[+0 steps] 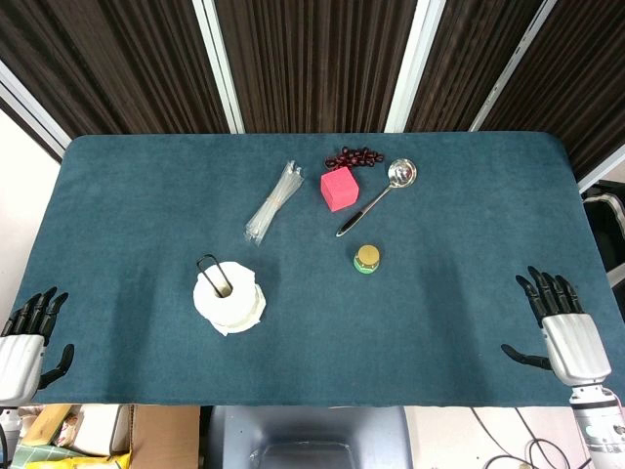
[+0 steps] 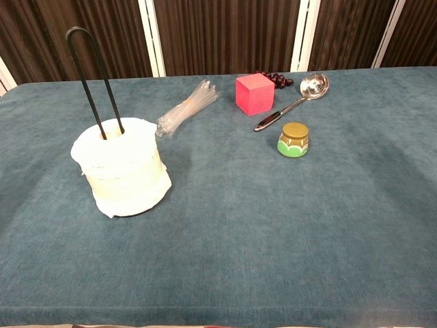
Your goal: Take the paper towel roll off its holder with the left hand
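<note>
Head view: paper towel roll (image 1: 229, 298) sat on its black wire holder (image 1: 209, 268), untouched. Left hand (image 1: 26, 337) and right hand (image 1: 563, 327) — fingers spread, grasping nothing — well apart at the table's (image 1: 117, 195) near corners.

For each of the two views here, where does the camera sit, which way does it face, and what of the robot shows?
Head view: high up, looking steeply down on the table; left hand and right hand hover open at the near edge.
Chest view: lower, looking forward across the table; no part of the robot shows.
Shared: paper towel roll on its holder, pink cube, ladle, small jar.
</note>
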